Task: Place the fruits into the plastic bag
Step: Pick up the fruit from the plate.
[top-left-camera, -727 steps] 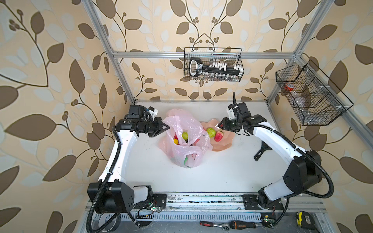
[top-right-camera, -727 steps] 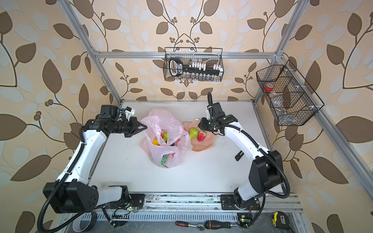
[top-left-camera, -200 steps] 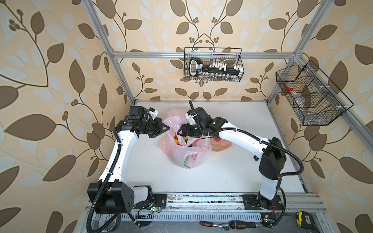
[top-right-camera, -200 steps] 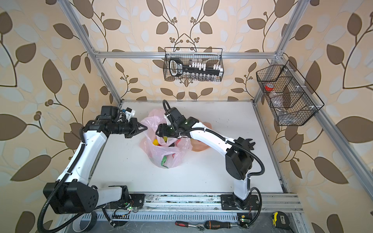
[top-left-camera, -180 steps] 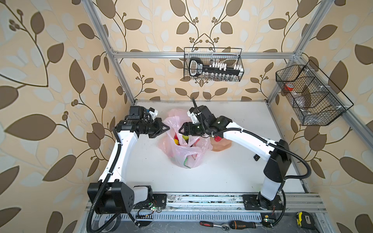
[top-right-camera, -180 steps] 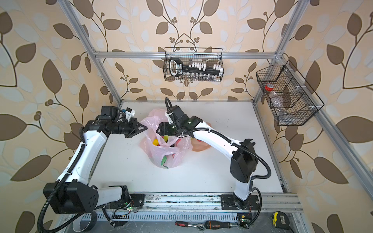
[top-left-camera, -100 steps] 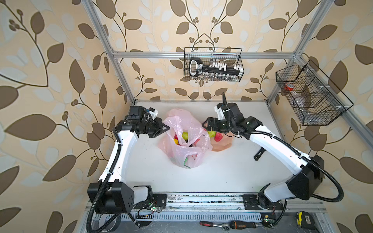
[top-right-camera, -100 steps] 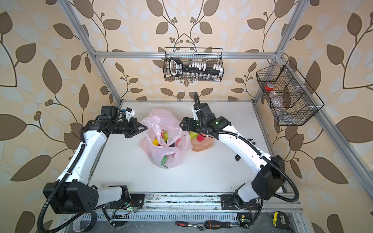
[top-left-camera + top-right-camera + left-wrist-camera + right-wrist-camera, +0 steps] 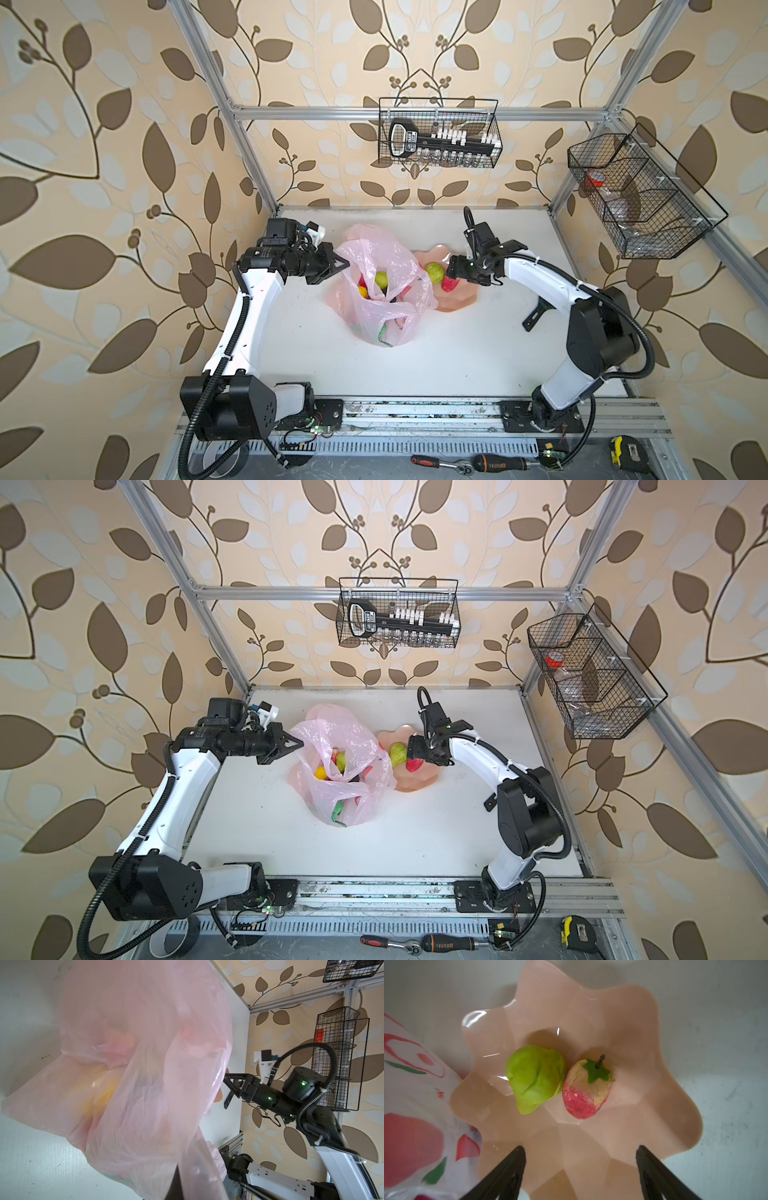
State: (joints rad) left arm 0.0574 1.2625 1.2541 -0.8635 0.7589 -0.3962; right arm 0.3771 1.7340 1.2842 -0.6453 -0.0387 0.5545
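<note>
1. Top views: crinkly pink bag [image 9: 380, 286] mid-table, holding lemon [image 9: 363, 291] and pear [image 9: 340, 761]; left gripper [image 9: 335, 264] clamped on its rim.
2. Left wrist: translucent film, blurred fruit inside.
3. Right wrist: right gripper [image 9: 579, 1159] spread, empty, above wavy dish [image 9: 643, 1047] with green fruit [image 9: 534, 1078] touching strawberry [image 9: 585, 1093].

In the left wrist view the plastic bag [image 9: 145, 1068] blurs the fruits inside to yellow and pink smudges, and the right gripper's [image 9: 223, 1086] tips show just beside its edge
</note>
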